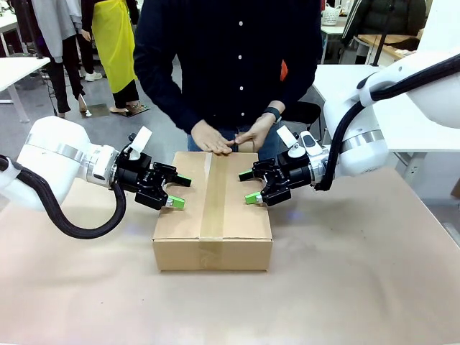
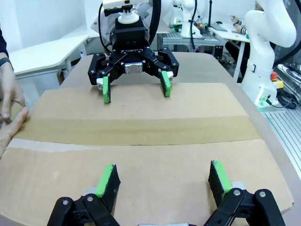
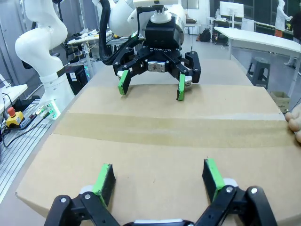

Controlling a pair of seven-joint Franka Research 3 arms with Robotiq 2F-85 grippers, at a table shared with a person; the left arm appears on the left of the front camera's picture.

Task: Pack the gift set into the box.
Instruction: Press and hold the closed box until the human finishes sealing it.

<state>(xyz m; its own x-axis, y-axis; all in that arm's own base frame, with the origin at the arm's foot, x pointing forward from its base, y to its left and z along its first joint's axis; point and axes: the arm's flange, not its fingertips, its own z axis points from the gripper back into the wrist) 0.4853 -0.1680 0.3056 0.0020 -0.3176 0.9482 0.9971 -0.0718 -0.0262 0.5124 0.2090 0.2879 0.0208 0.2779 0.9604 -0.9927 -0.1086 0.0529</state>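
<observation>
The brown cardboard box (image 1: pixel 237 219) stands shut in the middle of the table, a tan tape strip (image 1: pixel 213 201) running along its top seam. My left gripper (image 1: pixel 180 192) hovers open over the box top's left half, and my right gripper (image 1: pixel 249 186) hovers open over the right half. Both are empty and face each other. In the left wrist view my left gripper (image 2: pixel 163 180) looks across the tape (image 2: pixel 136 131) at the right gripper (image 2: pixel 135 89). The right wrist view mirrors this: right gripper (image 3: pixel 158 176), left gripper (image 3: pixel 151 88). A person's hands (image 1: pixel 215 140) rest on the box's far edge. The gift set is out of view.
The table (image 1: pixel 345 287) is covered in brown paper around the box. The person stands close behind the far edge. White tables (image 1: pixel 402 108) and other people are farther back. The person's hand (image 2: pixel 9 117) lies at the tape's end.
</observation>
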